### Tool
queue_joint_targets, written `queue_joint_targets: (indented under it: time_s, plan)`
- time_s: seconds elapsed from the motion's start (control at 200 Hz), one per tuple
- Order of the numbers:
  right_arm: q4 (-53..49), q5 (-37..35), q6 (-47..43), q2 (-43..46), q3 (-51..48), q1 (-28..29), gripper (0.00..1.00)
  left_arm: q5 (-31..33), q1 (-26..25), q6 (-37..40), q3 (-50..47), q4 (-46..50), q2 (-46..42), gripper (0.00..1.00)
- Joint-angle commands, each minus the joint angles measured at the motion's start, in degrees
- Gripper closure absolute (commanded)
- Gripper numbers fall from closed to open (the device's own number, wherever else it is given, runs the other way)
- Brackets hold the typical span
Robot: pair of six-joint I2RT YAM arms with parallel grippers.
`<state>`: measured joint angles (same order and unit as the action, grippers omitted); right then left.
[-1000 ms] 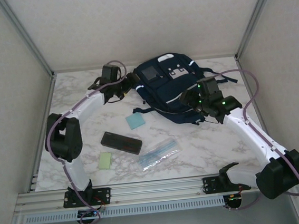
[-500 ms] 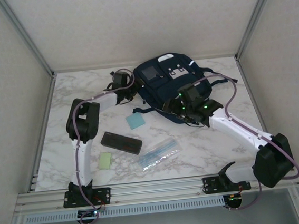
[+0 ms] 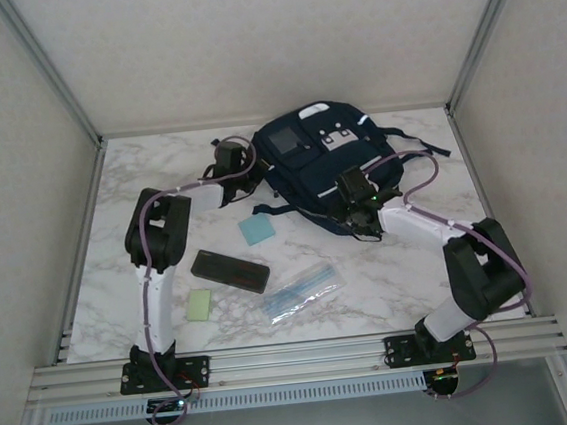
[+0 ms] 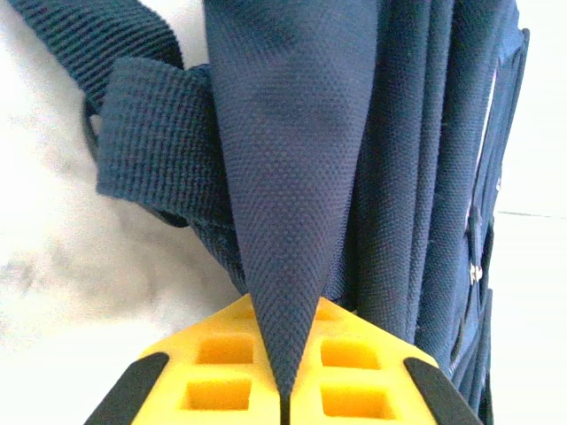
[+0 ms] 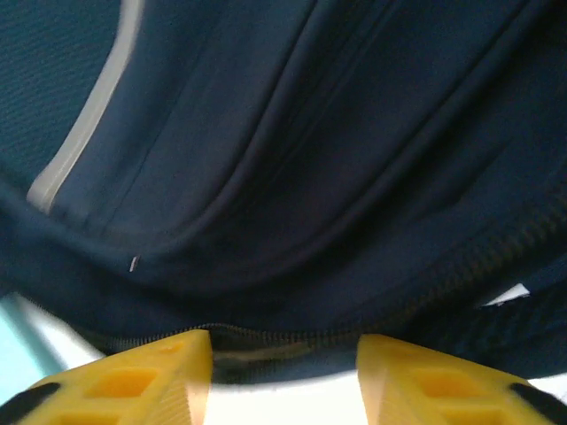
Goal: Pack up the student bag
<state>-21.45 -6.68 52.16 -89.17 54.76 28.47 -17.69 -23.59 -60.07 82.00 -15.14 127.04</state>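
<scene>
Marble table [image 3: 391, 282]; left wrist close-up: jaws pinching student bag [image 4: 292, 177] fold.

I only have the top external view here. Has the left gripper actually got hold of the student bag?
Observer: Yes. In the left wrist view the left gripper is shut on a fold of navy fabric of the student bag.
Operator: And the right one?
Observer: In its own wrist view the right gripper has its fingers apart at the bag's edge.
Operator: What is in front of it?
Observer: A zipper line runs along the bag just past the fingertips. That picture is blurred.
</scene>
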Motion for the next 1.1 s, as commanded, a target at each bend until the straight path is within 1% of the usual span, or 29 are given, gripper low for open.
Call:
queue_joint_targets:
  time_s: [0.0, 0.055, 0.12, 0.215, 0.355, 0.425, 0.536, 0.601, 0.661, 0.751, 0.836, 0.876, 0.886, 0.986, 1.016, 1.096]
  plan:
    - [1.0, -5.0, -3.7, -4.0, 4.8, -3.3, 0.58, -3.5, -1.4, -1.2, -6.2, -1.2, -8.9, 1.0]
    - [1.0, -4.7, -5.7, -5.6, 6.8, -5.0, 0.6, -3.4, -1.7, -1.3, -9.2, -0.7, -11.9, 1.0]
    - [-0.2, -6.0, -7.8, -6.9, 9.5, -6.2, 0.61, -3.1, -2.4, -1.6, -12.4, -0.3, -14.7, 1.0]
    - [-3.8, -7.4, -10.0, -7.3, 13.0, -6.8, 0.61, -2.3, -3.4, -2.4, -14.7, 0.6, -17.7, 1.0]
    - [-5.9, -3.0, -12.8, -2.5, 12.8, -5.9, 0.58, -0.6, -4.8, -3.6, -13.4, 3.3, -18.9, 1.0]
    - [-8.5, -1.5, -14.6, 0.7, 12.7, -4.0, 0.55, -0.2, -5.1, -3.9, -11.4, 4.4, -18.4, 1.0]
    - [-14.3, -1.2, -15.9, 4.6, 14.0, 0.9, 0.49, -0.5, -5.4, -5.4, -8.8, 4.2, -17.5, 1.0]
    - [-15.1, -0.7, -15.3, 5.9, 14.4, 4.3, 0.48, -0.8, -5.7, -5.7, -7.6, 4.1, -17.1, 1.0]
    - [-13.7, 0.4, -13.9, 6.0, 14.3, 6.9, 0.48, -0.8, -5.9, -6.1, -6.8, 4.2, -17.1, 1.0]
    - [-7.7, 3.1, -11.7, 3.7, 14.4, 10.9, 0.51, -0.6, -6.4, -6.5, -6.5, 4.2, -17.3, 1.0]
    - [-3.0, 3.3, -10.2, -0.6, 15.8, 13.8, 0.53, -0.8, -6.8, -7.0, -6.2, 4.5, -17.7, 1.0]
    - [-1.2, 3.0, -9.9, -3.0, 16.8, 14.0, 0.55, -0.8, -7.0, -7.2, -6.3, 4.7, -17.9, 1.0]
    - [-0.8, 2.9, -9.8, -3.6, 17.1, 15.2, 0.55, -0.8, -7.0, -7.3, -6.4, 4.8, -17.9, 1.0]
    - [2.7, 0.0, -8.2, -9.0, 19.2, 16.8, 0.6, -0.4, -7.3, -7.3, -6.9, 5.3, -19.0, 1.0]
    - [3.0, -1.7, -7.7, -10.4, 19.9, 16.9, 0.61, -0.3, -7.4, -7.3, -7.1, 5.4, -19.5, 1.0]
    - [2.3, -7.5, -6.3, -14.0, 21.7, 16.9, 0.61, 0.1, -7.6, -7.3, -7.9, 5.8, -20.5, 1.0]
